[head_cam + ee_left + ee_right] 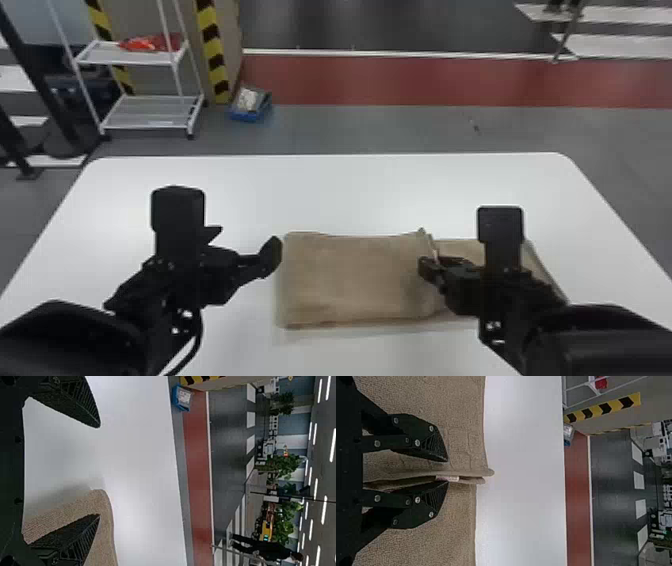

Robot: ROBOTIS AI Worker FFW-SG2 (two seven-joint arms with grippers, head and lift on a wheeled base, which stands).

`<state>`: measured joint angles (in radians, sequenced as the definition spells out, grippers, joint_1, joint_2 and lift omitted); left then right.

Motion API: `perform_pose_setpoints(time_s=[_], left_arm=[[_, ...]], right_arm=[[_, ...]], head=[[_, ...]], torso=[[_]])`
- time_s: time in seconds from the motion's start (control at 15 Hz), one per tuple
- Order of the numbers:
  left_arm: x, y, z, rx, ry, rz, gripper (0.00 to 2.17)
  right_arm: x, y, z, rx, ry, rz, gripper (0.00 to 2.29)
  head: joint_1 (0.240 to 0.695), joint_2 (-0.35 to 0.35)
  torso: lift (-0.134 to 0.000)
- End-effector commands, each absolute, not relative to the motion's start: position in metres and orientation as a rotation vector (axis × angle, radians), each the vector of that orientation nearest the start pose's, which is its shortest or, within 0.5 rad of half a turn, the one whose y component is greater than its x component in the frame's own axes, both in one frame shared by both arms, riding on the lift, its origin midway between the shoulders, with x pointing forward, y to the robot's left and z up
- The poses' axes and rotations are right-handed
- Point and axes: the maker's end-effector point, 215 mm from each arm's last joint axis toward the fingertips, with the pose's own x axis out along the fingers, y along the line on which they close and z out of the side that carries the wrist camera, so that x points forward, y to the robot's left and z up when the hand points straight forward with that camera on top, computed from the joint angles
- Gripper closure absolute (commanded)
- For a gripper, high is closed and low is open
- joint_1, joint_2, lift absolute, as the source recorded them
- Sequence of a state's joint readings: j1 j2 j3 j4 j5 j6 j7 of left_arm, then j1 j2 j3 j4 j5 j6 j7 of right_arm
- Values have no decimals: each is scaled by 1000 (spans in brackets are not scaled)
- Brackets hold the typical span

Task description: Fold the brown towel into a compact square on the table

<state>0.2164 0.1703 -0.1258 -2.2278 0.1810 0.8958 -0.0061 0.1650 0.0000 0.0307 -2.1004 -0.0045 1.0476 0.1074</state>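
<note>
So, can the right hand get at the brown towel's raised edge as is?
Likely yes: the right hand is closing, its fingers astride the raised edge, with nothing seen in the way.

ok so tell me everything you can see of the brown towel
The brown towel lies on the white table, partly folded and roughly rectangular, its cloth finely textured. A thicker folded part ends in raised edges toward the right, with a small pale tag; a flatter part continues beneath the right arm. The raised edges run between the right gripper's parted fingers. One left gripper finger overlaps its left end in view; contact is unclear.
</note>
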Motion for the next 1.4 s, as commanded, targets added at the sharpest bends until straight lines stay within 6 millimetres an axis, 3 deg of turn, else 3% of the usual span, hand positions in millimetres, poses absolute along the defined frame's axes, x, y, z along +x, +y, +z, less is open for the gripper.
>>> perform_pose_setpoints(time_s=[0.0, 0.07, 0.13, 0.27, 0.4, 0.73, 1.13, 1.33], left_arm=[[480, 157, -374, 26, 481, -242, 83], [481, 157, -373, 25, 470, -241, 87], [485, 158, -368, 20, 438, -237, 87], [496, 159, -354, 7, 348, -230, 90], [512, 163, -324, -13, 156, -204, 90], [506, 182, -296, -23, -113, -118, 90], [504, 197, -315, -2, -75, -86, 87], [516, 230, -326, 25, -12, -92, 83]], right_arm=[[476, -186, -442, 36, 685, 137, 822], [475, -186, -443, 36, 689, 137, 836], [475, -188, -443, 38, 689, 135, 1089], [475, -189, -443, 39, 689, 133, 1092], [475, -188, -443, 41, 686, 134, 1119], [479, -181, -423, 57, 635, 152, 1119], [474, -192, -405, 98, 599, 148, 1119], [471, -196, -399, 114, 585, 156, 1119]], head=[[695, -34], [695, -34], [695, -34], [695, -34], [695, -34], [695, -13], [695, 5], [695, 11]], torso=[[-125], [-125], [-125], [-125], [-125], [-125], [-125], [-125]])
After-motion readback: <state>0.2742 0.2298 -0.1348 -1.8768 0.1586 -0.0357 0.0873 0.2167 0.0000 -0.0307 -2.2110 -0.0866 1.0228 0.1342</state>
